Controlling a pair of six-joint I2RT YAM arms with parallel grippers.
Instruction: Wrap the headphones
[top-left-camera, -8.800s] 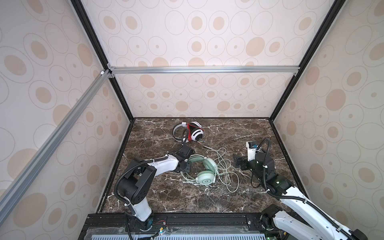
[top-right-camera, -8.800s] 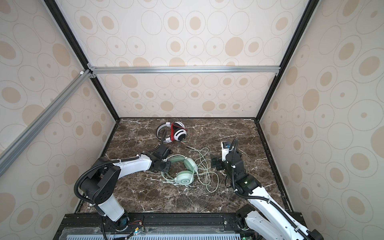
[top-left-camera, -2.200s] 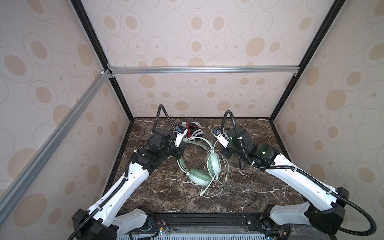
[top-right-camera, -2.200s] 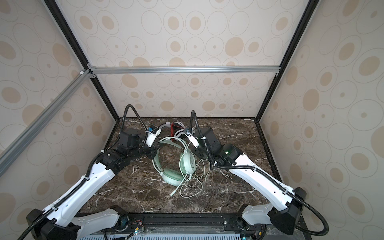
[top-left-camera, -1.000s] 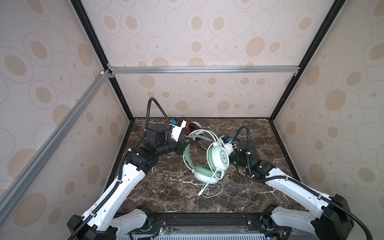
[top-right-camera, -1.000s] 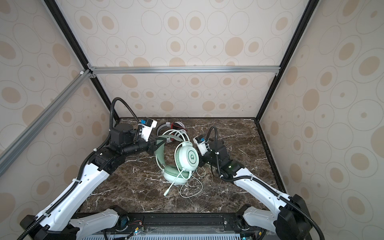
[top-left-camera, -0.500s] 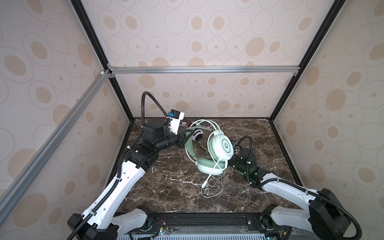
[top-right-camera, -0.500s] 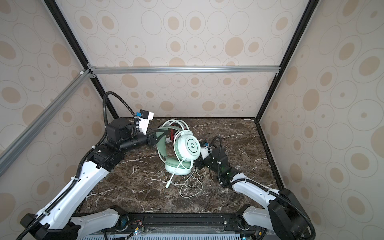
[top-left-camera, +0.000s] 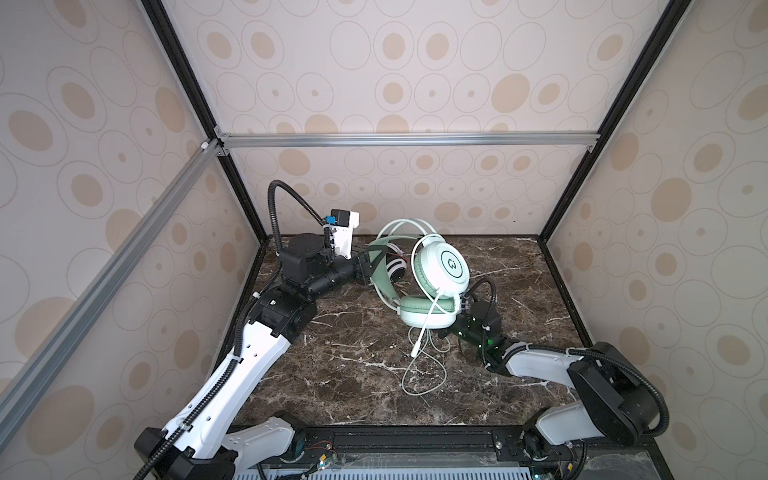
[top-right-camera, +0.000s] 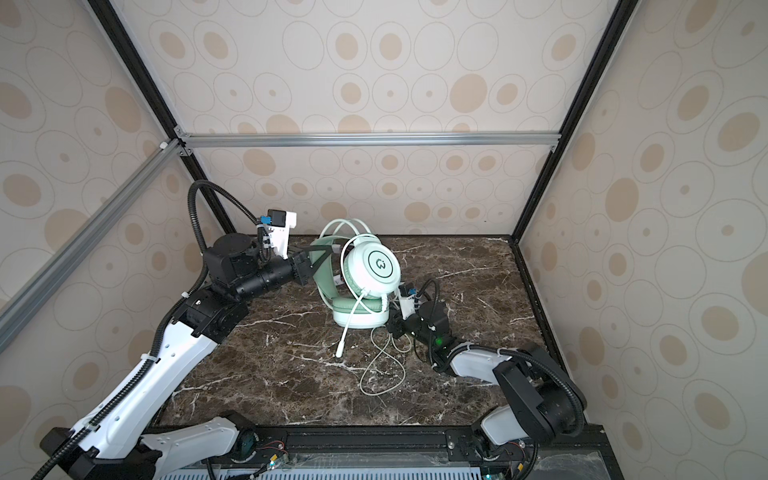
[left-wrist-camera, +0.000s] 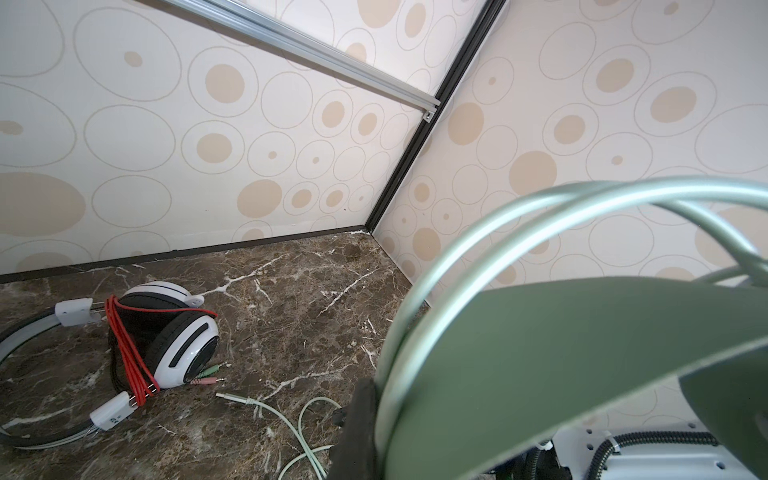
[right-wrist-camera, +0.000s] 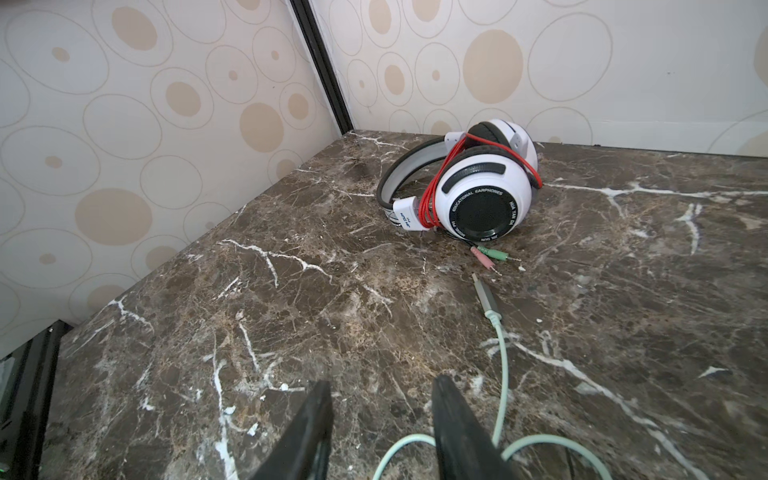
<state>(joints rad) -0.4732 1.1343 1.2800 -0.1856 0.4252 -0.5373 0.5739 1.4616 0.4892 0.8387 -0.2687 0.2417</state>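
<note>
Headphones, two sets.

Item 1: mint-green headset (top-left-camera: 442, 266) (top-right-camera: 376, 266), raised off the surface at centre, ear cups hanging one above the other, microphone boom (top-left-camera: 424, 332) (top-right-camera: 349, 332) pointing down. Left gripper (top-left-camera: 368, 266) (top-right-camera: 309, 262), reaching in from the left, is clamped on its headband, which fills the lower right of the left wrist view. Green cord (top-left-camera: 424, 374) (top-right-camera: 382, 374) hangs loose from the lower cup and loops on the surface towards the near side, unwrapped. Its USB plug (right-wrist-camera: 484, 293) (left-wrist-camera: 232, 397) lies flat further back.

Item 2: white headset (right-wrist-camera: 486, 195) (left-wrist-camera: 183, 345) with black pads, lying on the surface at the far side, behind item 1 and partly hidden by it in both top views. Red cord (right-wrist-camera: 432, 195) (left-wrist-camera: 124, 345) is wound round it. Its pink and green jack plugs (right-wrist-camera: 492, 255) (left-wrist-camera: 208, 376) rest just beside the USB plug.

Right gripper (right-wrist-camera: 380, 388) (top-right-camera: 395, 324): low over the surface, just right of the lower ear cup. Jaws narrowly parted, nothing between them. The green cord curves past one finger.

Surface (top-left-camera: 353, 374): dark brown marble with white veins.

Room: walls papered cream with tan ovals, black corner posts, aluminium rail (top-left-camera: 407, 139) across the far wall.
</note>
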